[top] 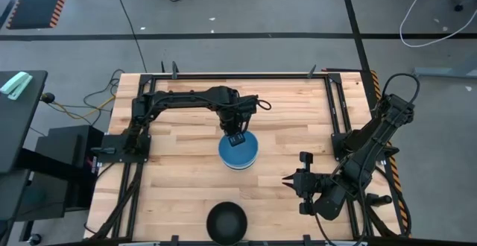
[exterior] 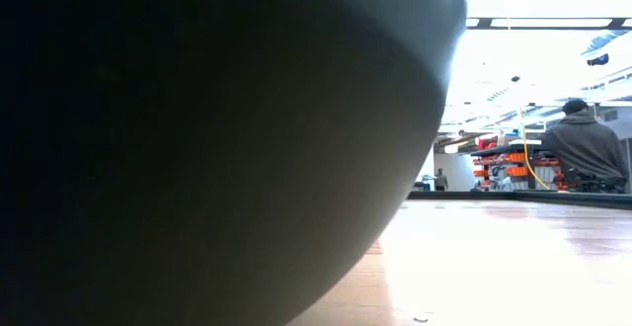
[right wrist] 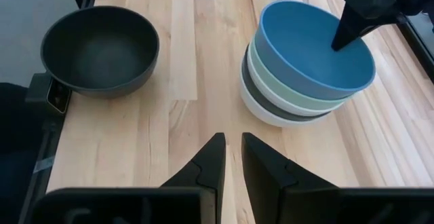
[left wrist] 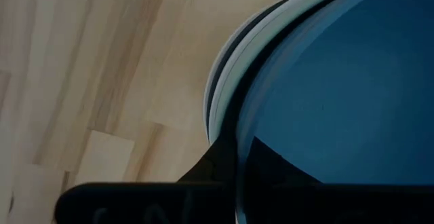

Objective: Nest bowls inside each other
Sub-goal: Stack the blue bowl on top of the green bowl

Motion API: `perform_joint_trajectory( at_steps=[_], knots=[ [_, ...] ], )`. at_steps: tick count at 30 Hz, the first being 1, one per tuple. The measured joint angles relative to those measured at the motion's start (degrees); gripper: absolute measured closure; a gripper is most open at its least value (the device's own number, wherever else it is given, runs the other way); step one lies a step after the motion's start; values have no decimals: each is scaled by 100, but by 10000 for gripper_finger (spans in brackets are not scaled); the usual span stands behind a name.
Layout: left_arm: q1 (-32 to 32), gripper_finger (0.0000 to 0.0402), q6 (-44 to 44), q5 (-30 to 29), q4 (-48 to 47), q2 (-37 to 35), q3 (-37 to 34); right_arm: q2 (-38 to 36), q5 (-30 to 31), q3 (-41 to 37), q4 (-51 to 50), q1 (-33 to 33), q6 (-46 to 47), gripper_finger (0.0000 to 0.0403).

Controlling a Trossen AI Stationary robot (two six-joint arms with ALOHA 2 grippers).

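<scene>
A stack of nested bowls (top: 238,153) stands at the table's middle: a white one (right wrist: 268,112) at the bottom, then a black and a mint green one, with the blue bowl (right wrist: 312,47) on top. A lone black bowl (top: 226,222) rests on its base near the near edge and fills most of the low view (exterior: 197,148). My left gripper (top: 237,138) reaches down onto the far side of the blue bowl and is shut on its rim. My right gripper (right wrist: 232,149) waits raised at the right (top: 289,179), touching nothing, its fingers a narrow gap apart. My left gripper holds the blue bowl by its rim (left wrist: 239,139) on the far side, one finger (left wrist: 217,163) outside the wall and the other finger (left wrist: 278,163) inside the hollow. The fingers come from above, pointing down. The bowl sits nested in the stack.
Bare wood lies between the stack and the lone black bowl (right wrist: 100,47), and to the table's left. A metal frame (top: 328,112) runs along the table's edges. In the room beyond the table a person (exterior: 588,148) sits with their back turned.
</scene>
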Motion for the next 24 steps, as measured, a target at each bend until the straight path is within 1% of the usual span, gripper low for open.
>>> perform_joint_trajectory(
  at_steps=[9, 24],
  knots=[
    [-34, 393, -2, -45, -3, 2, -7, 0, 0, 0, 0, 0, 2, 347],
    [-95, 393, 2, -342, 34, 7, -9, 0, 2, 0, 0, 0, 2, 347]
  ],
)
